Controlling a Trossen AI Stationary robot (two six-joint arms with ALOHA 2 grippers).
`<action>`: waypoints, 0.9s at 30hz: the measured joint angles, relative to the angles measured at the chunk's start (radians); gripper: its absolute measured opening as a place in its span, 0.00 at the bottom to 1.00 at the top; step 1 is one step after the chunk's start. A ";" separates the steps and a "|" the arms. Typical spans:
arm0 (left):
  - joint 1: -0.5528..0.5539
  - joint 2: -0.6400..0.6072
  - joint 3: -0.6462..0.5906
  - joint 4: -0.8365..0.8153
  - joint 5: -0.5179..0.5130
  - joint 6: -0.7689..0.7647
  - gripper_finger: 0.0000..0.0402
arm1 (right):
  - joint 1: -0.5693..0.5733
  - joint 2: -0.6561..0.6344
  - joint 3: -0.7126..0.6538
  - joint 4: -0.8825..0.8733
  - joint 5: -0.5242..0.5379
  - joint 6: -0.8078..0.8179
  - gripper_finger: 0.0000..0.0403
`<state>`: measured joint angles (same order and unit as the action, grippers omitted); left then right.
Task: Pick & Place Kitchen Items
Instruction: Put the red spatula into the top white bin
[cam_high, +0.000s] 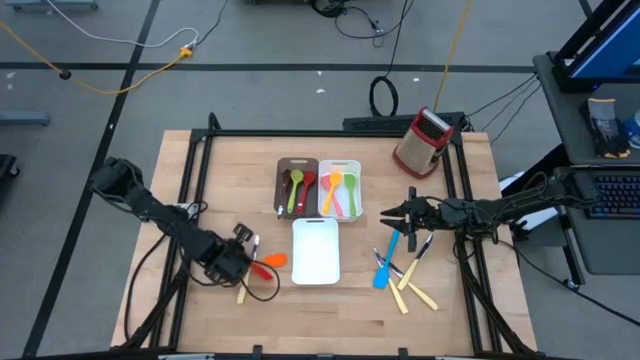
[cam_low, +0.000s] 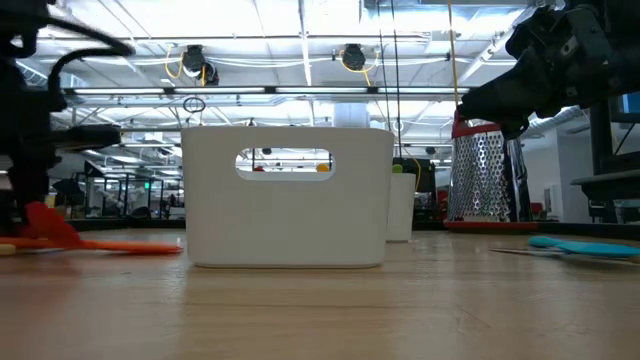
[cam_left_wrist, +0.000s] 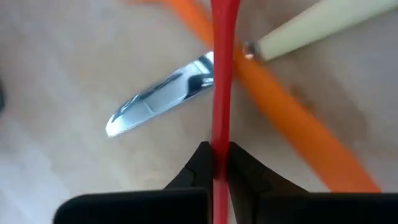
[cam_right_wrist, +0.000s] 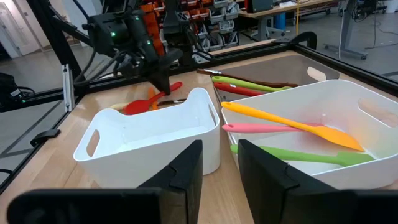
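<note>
My left gripper (cam_high: 250, 262) points steeply down at the table's near left and is shut on a red utensil (cam_left_wrist: 219, 74). Under the utensil lie an orange spatula (cam_high: 272, 260) and a cream-handled knife (cam_left_wrist: 155, 99); the red handle crosses over the orange one. My right gripper (cam_high: 385, 213) hangs level and open at mid-right, with nothing between its fingers. A blue spatula (cam_high: 385, 262) and several cream-handled knives (cam_high: 410, 292) lie on the table near it. A dark tray (cam_high: 297, 185) and a white tray (cam_high: 341, 190) hold coloured utensils. My left gripper pinches the red utensil's thin handle (cam_left_wrist: 219, 140) between its two fingertips (cam_left_wrist: 198, 163). The fingers come from above, pointing steeply down, and lie across the handle. The utensil's broad end (cam_right_wrist: 135, 107) is low at the table beside the orange spatula; whether it is lifted, I cannot tell.
An empty white bin (cam_high: 316, 250) stands just right of my left gripper, in the table's middle. A red-and-metal box grater (cam_high: 422, 140) stands at the far right corner. Black frame rails (cam_high: 195, 180) run along the table's sides.
</note>
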<state>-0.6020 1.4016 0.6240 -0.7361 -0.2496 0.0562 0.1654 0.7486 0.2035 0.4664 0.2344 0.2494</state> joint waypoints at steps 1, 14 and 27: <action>0.001 0.000 0.009 -0.011 -0.006 -0.009 0.02 | 0.000 0.000 0.000 0.000 0.000 0.000 0.23; -0.001 -0.007 0.203 -0.273 -0.082 -0.130 0.02 | 0.000 0.000 0.000 0.000 0.000 0.000 0.23; 0.005 -0.008 0.463 -0.474 -0.091 -0.418 0.03 | 0.000 0.000 0.000 0.000 0.000 0.000 0.23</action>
<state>-0.5971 1.3941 1.0869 -1.2102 -0.3408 -0.3616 0.1654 0.7485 0.2035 0.4660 0.2344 0.2493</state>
